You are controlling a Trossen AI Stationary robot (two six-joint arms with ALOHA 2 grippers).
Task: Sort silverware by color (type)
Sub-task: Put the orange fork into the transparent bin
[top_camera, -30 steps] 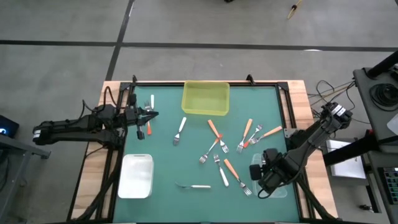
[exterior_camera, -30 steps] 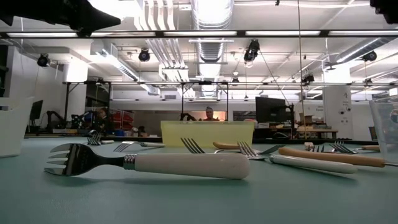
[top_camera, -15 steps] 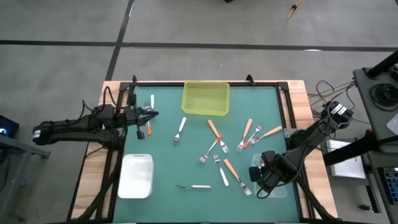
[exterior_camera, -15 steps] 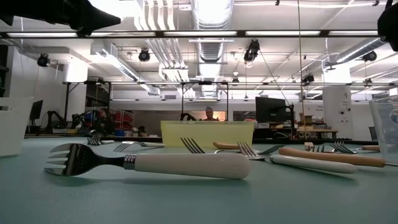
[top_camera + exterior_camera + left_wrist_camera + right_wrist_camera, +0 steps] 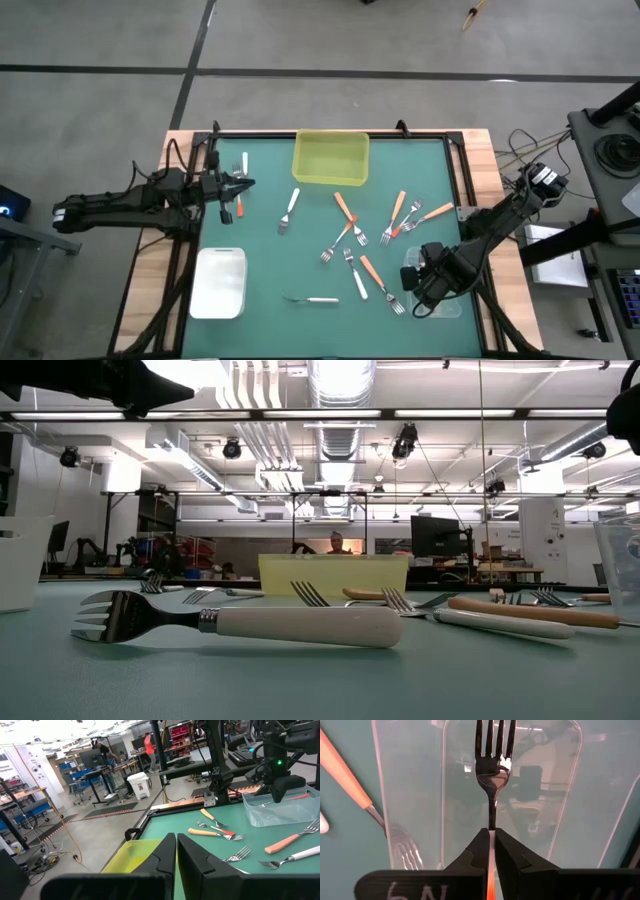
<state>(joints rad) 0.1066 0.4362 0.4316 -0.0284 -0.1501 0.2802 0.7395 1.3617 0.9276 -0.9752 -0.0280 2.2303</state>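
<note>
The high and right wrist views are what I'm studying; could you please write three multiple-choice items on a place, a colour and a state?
1. Where is the right end effector?
A. above the clear bin
B. above the yellow bin
C. above the white bin

2. What colour is the handle of the fork it holds?
A. white
B. red-orange
C. blue

3. How is the left end effector?
A. open
B. shut, holding nothing
C. shut on a fork

Answers: 1 A, the clear bin lies under it; 2 B, orange shows between the fingers; 3 B, nothing shows between its touching fingers.
</note>
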